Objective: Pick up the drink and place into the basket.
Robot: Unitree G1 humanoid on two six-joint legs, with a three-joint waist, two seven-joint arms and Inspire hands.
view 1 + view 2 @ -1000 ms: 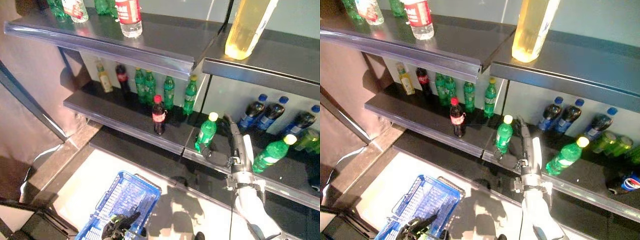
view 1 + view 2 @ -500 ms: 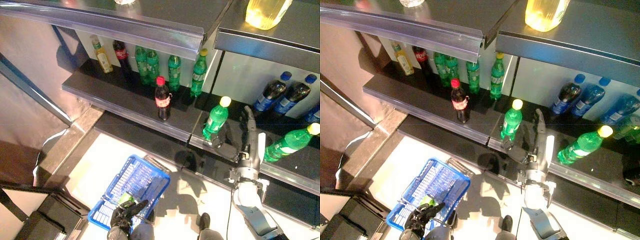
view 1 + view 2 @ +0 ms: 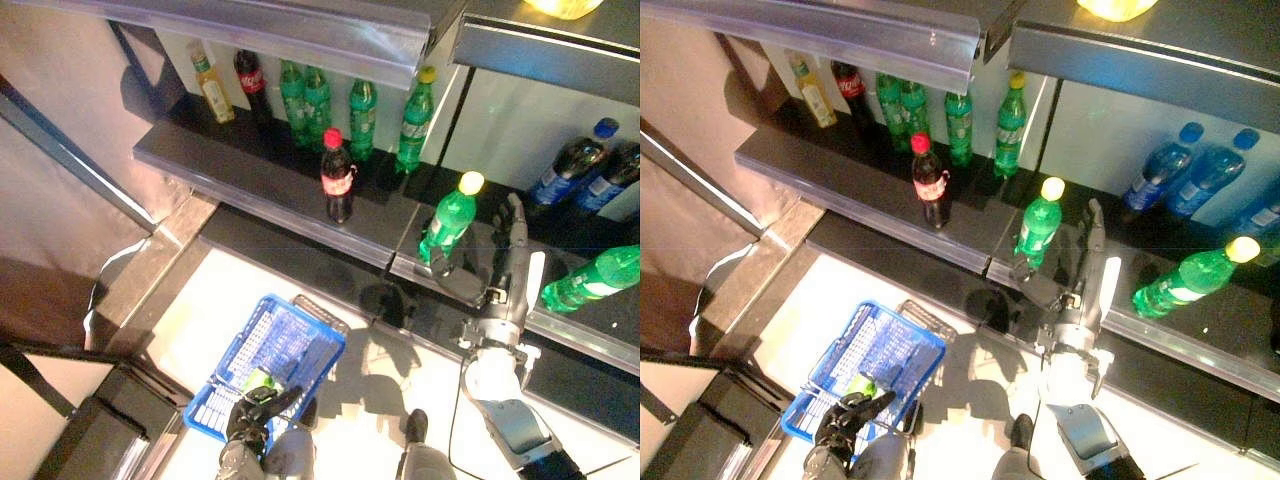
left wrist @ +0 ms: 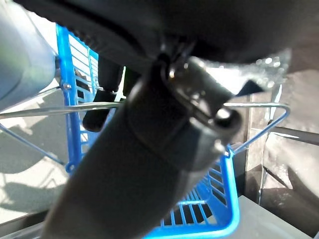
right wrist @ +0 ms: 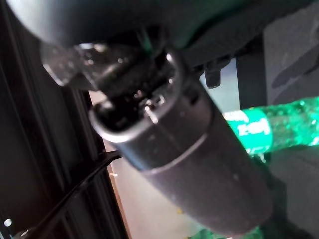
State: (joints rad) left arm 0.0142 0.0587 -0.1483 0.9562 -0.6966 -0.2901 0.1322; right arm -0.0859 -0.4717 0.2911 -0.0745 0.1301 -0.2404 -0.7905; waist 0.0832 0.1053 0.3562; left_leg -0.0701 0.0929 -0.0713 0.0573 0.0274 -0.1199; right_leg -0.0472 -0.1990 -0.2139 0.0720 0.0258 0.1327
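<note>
A green drink bottle [image 3: 445, 222] with a yellow cap stands upright at the front of the lower shelf [image 3: 250, 185]. Just to its right my right hand [image 3: 510, 262] rests open, fingers straight along the shelf and thumb reaching toward the bottle's base; whether they touch is unclear. The blue basket [image 3: 272, 345] hangs low over the pale floor, and my left hand [image 3: 255, 418] is curled on its wire handle [image 4: 259, 107] at the near end. A small green and white thing shows in the basket beside that hand.
A cola bottle [image 3: 337, 182] with a red cap stands left of the green one. Several green bottles [image 3: 360, 105] line the shelf's back. Blue-capped dark bottles [image 3: 570, 172] and a standing green bottle [image 3: 590, 282] are at the right. An upper shelf [image 3: 300, 35] overhangs.
The whole view has tilted downward, so the shelves sit higher in the picture. My right hand stays open beside the green bottle, and my left hand keeps the basket.
</note>
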